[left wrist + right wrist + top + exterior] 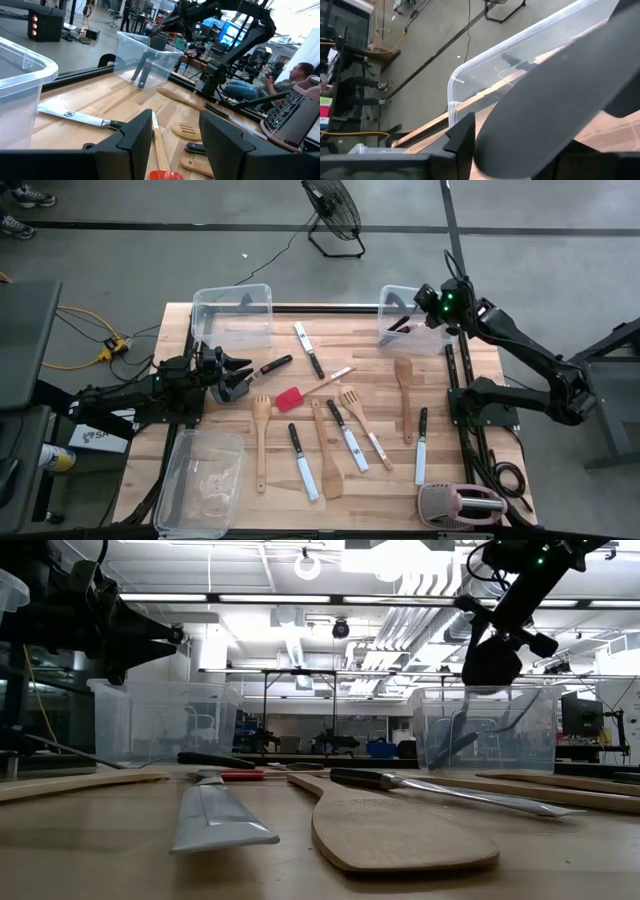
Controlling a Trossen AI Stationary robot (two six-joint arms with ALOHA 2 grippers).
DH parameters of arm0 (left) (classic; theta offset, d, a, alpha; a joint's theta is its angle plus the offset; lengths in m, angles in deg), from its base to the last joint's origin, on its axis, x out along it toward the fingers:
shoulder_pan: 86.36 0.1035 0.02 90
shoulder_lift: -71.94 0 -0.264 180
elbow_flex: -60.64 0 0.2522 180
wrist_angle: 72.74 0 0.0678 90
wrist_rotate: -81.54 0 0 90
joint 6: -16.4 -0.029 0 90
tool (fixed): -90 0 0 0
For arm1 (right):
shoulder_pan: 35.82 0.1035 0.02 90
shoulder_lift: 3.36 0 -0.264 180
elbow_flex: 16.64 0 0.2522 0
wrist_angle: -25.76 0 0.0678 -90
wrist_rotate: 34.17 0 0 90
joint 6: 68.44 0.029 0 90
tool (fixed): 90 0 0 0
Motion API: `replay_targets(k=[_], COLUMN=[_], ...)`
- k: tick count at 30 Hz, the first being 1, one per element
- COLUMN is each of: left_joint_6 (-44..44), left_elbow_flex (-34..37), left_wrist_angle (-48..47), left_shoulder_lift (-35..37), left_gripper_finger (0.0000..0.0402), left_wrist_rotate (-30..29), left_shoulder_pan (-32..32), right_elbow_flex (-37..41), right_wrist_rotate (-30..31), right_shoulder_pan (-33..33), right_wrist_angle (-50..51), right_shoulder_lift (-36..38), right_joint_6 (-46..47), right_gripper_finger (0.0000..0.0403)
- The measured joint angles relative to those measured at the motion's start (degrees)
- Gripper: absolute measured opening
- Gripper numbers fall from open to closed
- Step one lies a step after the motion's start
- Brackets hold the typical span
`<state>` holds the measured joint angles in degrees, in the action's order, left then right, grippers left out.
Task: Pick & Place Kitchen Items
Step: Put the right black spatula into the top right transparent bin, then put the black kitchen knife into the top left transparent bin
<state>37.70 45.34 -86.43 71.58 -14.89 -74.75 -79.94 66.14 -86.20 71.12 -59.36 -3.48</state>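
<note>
R gripper (432, 305) hangs over the clear bin (385, 332) at the table's far right corner; a dark spatula (545, 120) sits between its fingers, probably just loosening. L gripper (238, 375) hovers near the left edge, jaws apart, empty. Knives and wooden spoons (261, 442) lie mid-table.

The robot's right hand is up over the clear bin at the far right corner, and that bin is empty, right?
Not quite. The right hand is indeed over the far right bin, but that bin is not empty: the high view shows dark-handled utensils already lying in it, one with a red part.
</note>
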Motion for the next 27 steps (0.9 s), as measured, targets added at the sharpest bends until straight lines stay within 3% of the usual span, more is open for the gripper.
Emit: replay_targets(k=[14,18,27], left_joint_6=[0.00,0.00,0.00], left_elbow_flex=[0.00,0.00,0.02], left_wrist_angle=[0.00,-0.01,-0.02], left_shoulder_lift=[0.01,0.02,-0.01], left_gripper_finger=[0.0163,0.0163,0.0163], left_wrist_rotate=[0.01,0.02,0.00], left_shoulder_pan=[0.00,0.00,-0.01], right_elbow_flex=[0.00,0.00,-0.02], right_wrist_rotate=[-2.38,-5.76,-6.10], right_shoulder_pan=[-0.65,-0.14,4.02], right_wrist_angle=[-0.85,-2.48,-3.20], right_shoulder_lift=[2.05,3.66,6.87], right_joint_6=[-6.88,-11.13,-24.52], right_gripper_finger=[0.0209,0.0213,0.0213])
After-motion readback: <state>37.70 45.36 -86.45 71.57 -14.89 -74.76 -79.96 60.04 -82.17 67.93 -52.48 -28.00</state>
